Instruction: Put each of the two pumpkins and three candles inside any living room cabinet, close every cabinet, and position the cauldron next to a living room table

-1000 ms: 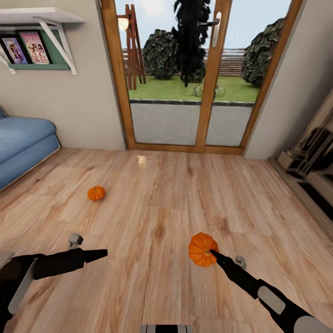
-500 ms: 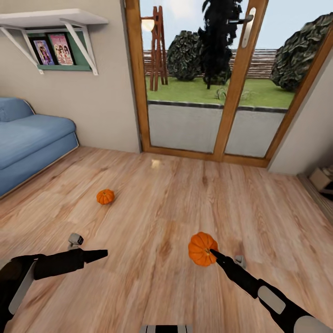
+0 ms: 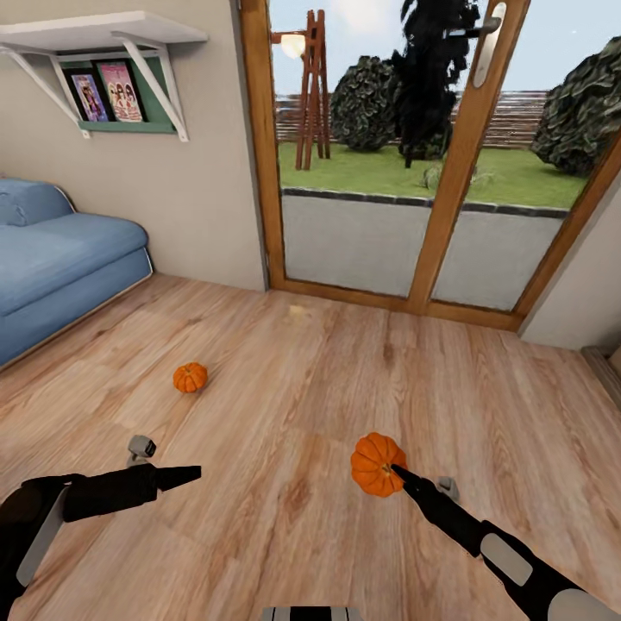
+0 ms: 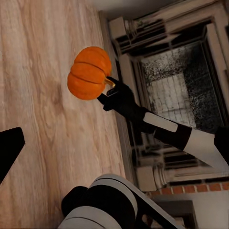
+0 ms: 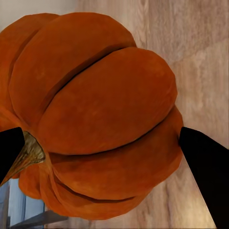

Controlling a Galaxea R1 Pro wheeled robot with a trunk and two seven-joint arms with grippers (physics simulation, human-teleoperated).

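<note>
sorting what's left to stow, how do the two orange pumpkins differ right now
The ribbed orange pumpkin in the right gripper is held off the floor, clamped between the black fingers; the small orange pumpkin on the wooden floor lies free, nearer the blue sofa. The held one looks bigger, being closer. Both are squat and ribbed.

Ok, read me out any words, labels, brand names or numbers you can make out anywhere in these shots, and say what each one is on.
No text can be read anywhere.
The two pictures on the wall shelf may carry lettering, but they are too small and blurred to tell.
The held pumpkin, the pumpkin on the floor and the sofa show no markings.
</note>
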